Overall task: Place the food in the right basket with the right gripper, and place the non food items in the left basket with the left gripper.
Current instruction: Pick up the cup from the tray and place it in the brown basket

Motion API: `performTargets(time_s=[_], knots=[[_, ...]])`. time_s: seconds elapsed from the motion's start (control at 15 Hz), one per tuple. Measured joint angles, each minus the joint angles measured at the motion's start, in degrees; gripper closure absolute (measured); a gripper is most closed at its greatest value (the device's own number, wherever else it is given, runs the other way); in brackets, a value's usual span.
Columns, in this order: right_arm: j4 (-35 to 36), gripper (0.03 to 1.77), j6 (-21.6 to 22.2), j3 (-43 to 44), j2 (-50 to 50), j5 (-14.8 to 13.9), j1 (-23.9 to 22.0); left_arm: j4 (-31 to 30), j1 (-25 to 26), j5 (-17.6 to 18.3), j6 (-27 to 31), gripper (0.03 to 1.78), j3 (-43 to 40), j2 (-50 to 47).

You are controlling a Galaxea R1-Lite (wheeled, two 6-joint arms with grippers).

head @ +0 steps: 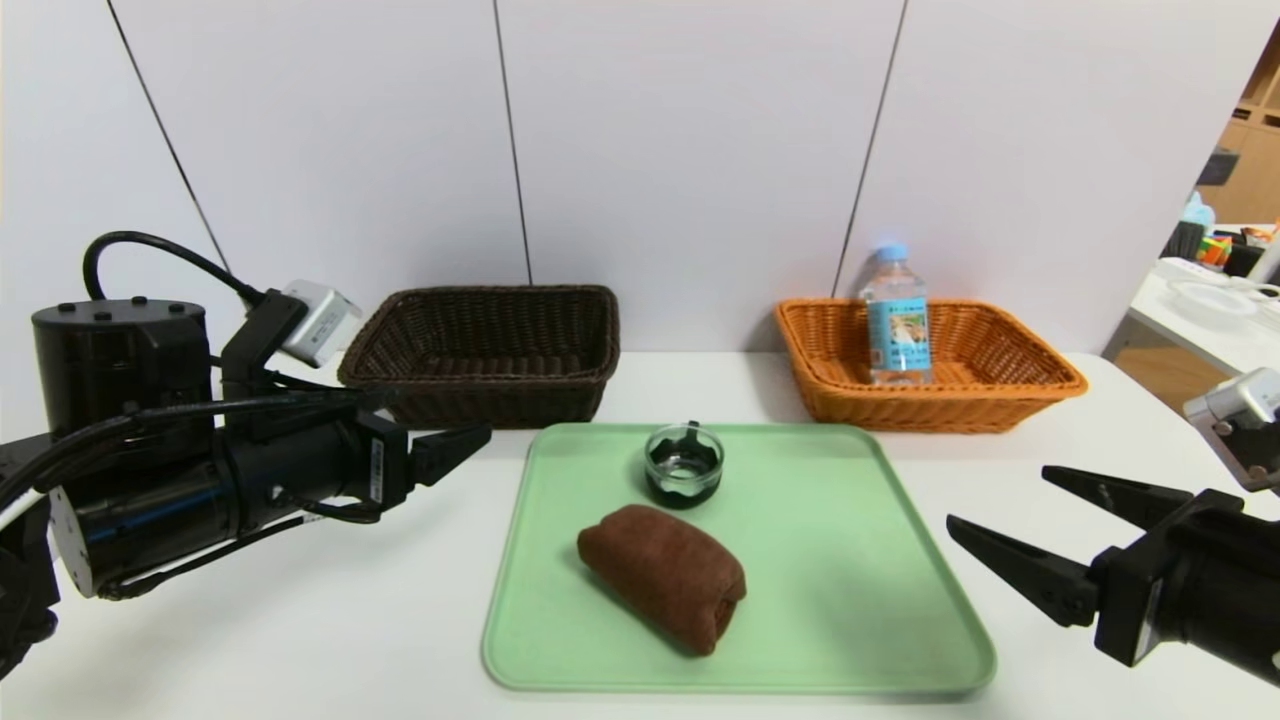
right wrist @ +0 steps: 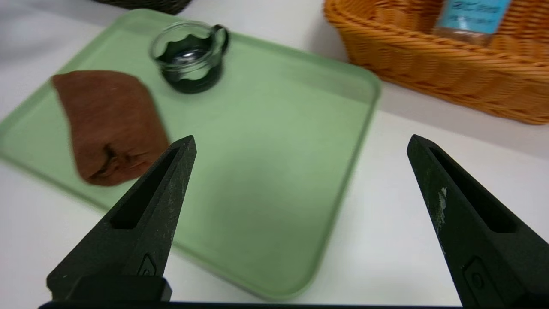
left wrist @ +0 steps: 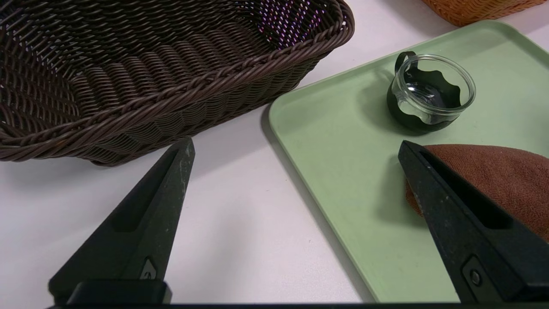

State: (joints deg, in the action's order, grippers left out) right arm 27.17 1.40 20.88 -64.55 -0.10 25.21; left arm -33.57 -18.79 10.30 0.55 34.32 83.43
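While both arms hang above the white worktop [head: 300, 640], the light green plastic tray [head: 850, 600] lies in the middle near the front edge. On it, a rolled brown towel [head: 663, 577] sits toward the tray's front left, and a small clear glass cup in a dark holder with a handle [head: 683, 465] stands just behind it near the tray's back edge; the two are close but apart. The tray's right half is bare.

A dark brown woven basket [head: 485, 350] stands at the back left of the worktop, holding nothing, just behind the tray's back left corner. An orange woven basket [head: 1000, 385] stands at the back right, with a clear plastic water bottle with a blue cap and label [head: 896, 315] upright inside it.

The left gripper [head: 470, 445] hovers over the bare worktop left of the tray, jaws spread wide and holding nothing. The right gripper [head: 1000, 510] hovers right of the tray's right edge, jaws likewise wide and holding nothing.

The left wrist view shows a strip of bare worktop between the dark basket and the tray. The right wrist view shows the towel's folded end and a similar strip before the orange basket.
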Motion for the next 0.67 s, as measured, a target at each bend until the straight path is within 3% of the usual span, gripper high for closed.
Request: performTargets(time_s=[0.13,0.67], knots=[[-0.11,0.11,0.61,-1.18,0.94,4.32,0.00,-0.05,-0.26,0.00,-0.02,0.12,0.02,0.05],[0.11,0.11,0.52,-1.95,1.88,5.90,0.01,0.45,-3.29,1.22,-0.26,0.12,2.65,1.24]])
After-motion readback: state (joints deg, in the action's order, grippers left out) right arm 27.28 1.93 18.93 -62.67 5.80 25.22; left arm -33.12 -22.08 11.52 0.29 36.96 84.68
